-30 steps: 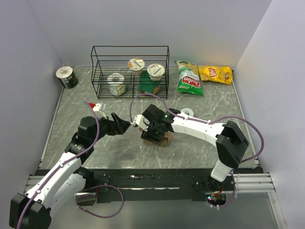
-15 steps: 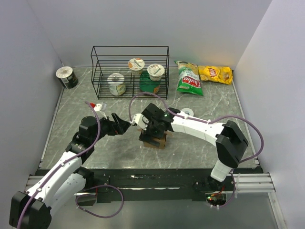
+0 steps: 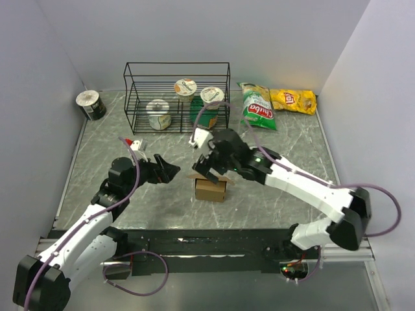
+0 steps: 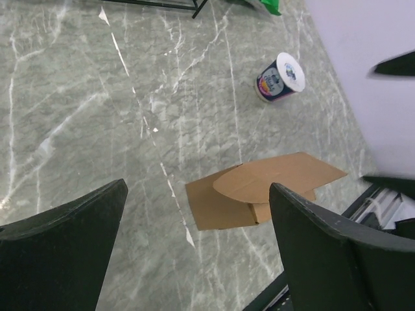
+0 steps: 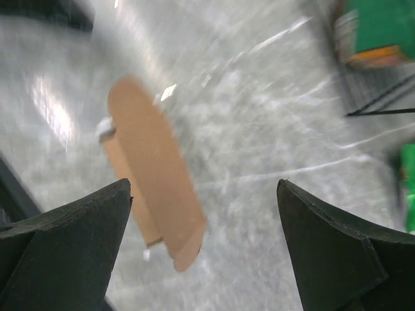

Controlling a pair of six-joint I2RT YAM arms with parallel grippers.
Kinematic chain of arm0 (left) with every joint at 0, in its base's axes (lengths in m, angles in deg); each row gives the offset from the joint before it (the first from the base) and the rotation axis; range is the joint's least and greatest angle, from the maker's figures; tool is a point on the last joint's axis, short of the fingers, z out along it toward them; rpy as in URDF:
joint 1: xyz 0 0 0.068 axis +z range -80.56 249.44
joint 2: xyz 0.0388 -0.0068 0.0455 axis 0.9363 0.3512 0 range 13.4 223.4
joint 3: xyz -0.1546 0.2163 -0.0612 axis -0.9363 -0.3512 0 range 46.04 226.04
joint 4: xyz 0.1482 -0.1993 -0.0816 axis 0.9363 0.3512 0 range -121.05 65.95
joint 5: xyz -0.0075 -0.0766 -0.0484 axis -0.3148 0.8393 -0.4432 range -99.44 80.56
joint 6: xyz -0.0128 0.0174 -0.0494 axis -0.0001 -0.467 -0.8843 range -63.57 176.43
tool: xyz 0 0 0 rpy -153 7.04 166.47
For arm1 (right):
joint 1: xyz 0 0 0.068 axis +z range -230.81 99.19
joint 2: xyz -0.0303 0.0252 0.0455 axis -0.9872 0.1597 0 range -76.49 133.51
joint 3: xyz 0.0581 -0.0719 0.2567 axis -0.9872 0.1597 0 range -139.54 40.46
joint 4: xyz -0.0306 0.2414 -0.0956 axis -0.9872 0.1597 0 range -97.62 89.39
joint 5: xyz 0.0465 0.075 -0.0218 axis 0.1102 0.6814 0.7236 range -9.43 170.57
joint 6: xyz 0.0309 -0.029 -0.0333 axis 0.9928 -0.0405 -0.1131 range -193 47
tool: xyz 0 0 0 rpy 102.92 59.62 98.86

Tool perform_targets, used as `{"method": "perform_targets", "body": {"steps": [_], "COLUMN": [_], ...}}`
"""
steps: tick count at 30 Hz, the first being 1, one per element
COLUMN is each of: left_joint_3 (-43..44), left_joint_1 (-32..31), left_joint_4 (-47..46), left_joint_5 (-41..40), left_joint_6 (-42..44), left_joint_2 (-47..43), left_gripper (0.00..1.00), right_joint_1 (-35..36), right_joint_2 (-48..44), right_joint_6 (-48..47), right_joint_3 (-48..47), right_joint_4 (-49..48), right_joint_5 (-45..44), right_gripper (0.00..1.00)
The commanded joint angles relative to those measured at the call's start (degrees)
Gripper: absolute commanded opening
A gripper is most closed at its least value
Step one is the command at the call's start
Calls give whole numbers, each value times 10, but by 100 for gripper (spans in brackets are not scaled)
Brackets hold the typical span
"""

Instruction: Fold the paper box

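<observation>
From above, we see the paper box standing as a small square of plain brown cardboard near the middle of the grey marbled desk, its top flaps loose and sticking out at the sides. The right fingers hang spread wide right over it. They seem just clear of the upper flap, though from this angle we cannot be sure. The left fingers are near the box on its left, also spread wide and holding nothing.

In the left wrist view, the paper box sits on the desk beyond the left fingers, which gape with nothing between them. A rounded flap lies across the top of the box and juts past one side. A yogurt cup stands upright farther back.

The right wrist view is blurred. We make out the paper box below, its long rounded flap uppermost, and the right fingers standing far apart and gripping nothing.
</observation>
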State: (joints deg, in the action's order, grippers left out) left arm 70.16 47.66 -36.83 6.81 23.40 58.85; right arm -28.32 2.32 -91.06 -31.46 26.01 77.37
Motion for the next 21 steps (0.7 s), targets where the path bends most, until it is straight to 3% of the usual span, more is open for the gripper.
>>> {"method": "perform_targets", "body": {"steps": [1,5,8,17,21], "left_joint_3": [30,8,-7,-8,-16], "left_joint_1": [2,2,2,-5,-27], "left_joint_4": [-21,-44,-72,-121,-150], "left_joint_5": [9,10,18,65,91], "left_joint_6": [30,40,51,84,112], "left_joint_2": [-2,-7,-16,30,59], "left_gripper": [97,96,96,98,98], "right_joint_1": [-26,-124,-148,-202,-201], "right_joint_2": [-97,-159,-196,-256,-255], "right_joint_6": [106,180,180,214,210], "right_joint_3": [47,97,143,255,274], "right_joint_4": [-123,-133,-137,-114,-134], "right_joint_5": [-57,84,56,61,121], "right_gripper": [100,100,100,87,81]}}
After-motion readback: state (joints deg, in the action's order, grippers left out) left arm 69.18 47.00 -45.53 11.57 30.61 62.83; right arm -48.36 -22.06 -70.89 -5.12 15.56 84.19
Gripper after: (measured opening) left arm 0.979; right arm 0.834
